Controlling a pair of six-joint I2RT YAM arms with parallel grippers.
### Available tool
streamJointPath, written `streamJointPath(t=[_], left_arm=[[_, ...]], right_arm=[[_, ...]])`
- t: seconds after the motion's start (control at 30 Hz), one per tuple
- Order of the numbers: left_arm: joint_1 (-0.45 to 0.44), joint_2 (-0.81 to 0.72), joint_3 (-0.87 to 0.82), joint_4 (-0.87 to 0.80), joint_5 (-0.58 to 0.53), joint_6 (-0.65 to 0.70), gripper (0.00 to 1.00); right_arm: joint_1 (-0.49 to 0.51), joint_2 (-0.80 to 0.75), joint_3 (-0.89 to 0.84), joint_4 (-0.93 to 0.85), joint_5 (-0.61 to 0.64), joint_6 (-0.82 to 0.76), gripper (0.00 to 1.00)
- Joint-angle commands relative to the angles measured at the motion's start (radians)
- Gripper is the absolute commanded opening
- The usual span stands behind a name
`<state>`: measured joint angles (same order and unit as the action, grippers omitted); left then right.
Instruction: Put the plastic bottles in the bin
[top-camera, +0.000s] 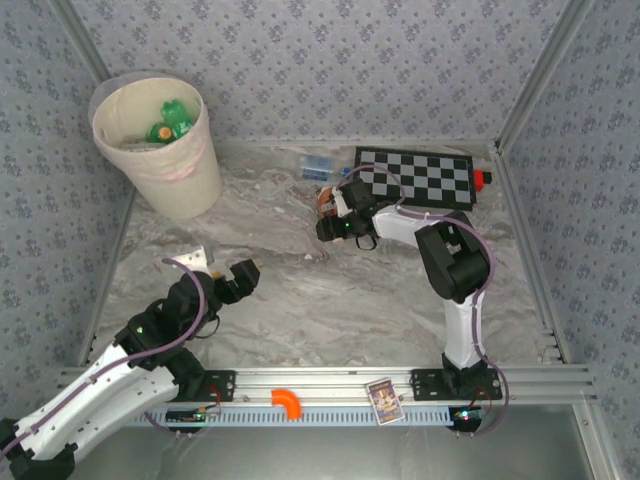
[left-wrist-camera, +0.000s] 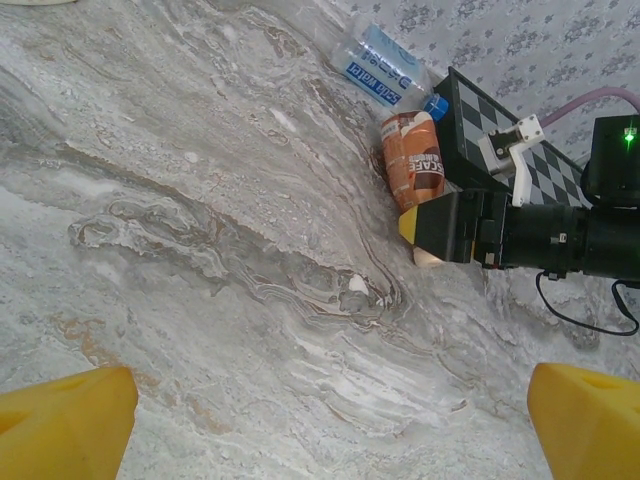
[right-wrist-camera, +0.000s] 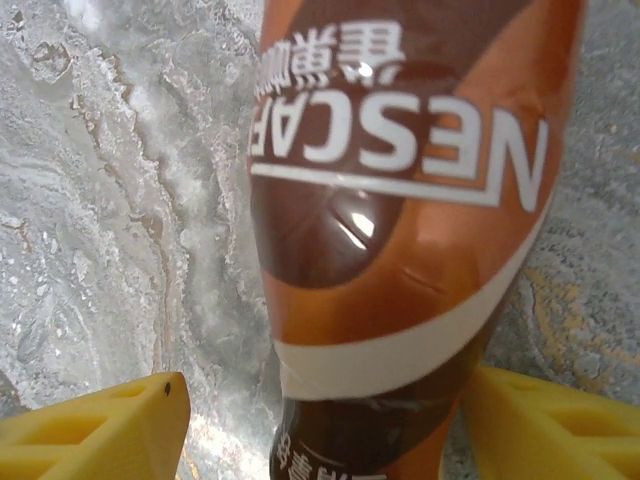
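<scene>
A brown and orange Nescafe bottle (right-wrist-camera: 400, 200) lies on the marble table beside the checkerboard (top-camera: 420, 178). My right gripper (right-wrist-camera: 320, 420) is open around its lower part. The right finger (right-wrist-camera: 550, 425) touches the bottle, and the left finger (right-wrist-camera: 95, 430) stands apart from it. From above, the bottle (top-camera: 327, 200) pokes out beyond the right gripper (top-camera: 330, 215). A clear bottle with a blue label (top-camera: 318, 166) lies just behind it. The bin (top-camera: 180, 180) stands at the far left with green bottles (top-camera: 172, 120) inside. My left gripper (top-camera: 243, 275) hovers open over bare table, its fingers (left-wrist-camera: 65, 420) wide apart.
A small red object (top-camera: 482, 179) sits at the checkerboard's right end. A small camera mount sits on the left arm. A card (top-camera: 384, 400) and an orange part (top-camera: 288, 402) rest on the front rail. Patterned walls close in the table.
</scene>
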<state>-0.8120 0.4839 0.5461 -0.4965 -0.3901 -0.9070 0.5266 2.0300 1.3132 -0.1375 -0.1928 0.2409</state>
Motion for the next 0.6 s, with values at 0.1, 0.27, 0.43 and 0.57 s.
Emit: streamJointPath(t=[0.1,0.27,0.43,0.57], left_arm=[[-0.005,0.032,0.045,-0.002,-0.01,0.014,1.0],[-0.006,0.043,0.049,0.004,-0.006,-0.008,1.0],[-0.005,0.031,0.032,0.038,0.01,-0.012,1.0],[-0.005,0.033,0.032,0.039,0.008,-0.013,1.0]], right_arm=[[0.021,0.051,0.025,-0.03,0.084,-0.025,0.64],[0.026,0.042,0.012,-0.021,0.087,-0.029,0.57],[0.029,0.028,0.004,-0.014,0.087,-0.031,0.47],[0.027,0.027,0.0,-0.016,0.084,-0.031,0.4]])
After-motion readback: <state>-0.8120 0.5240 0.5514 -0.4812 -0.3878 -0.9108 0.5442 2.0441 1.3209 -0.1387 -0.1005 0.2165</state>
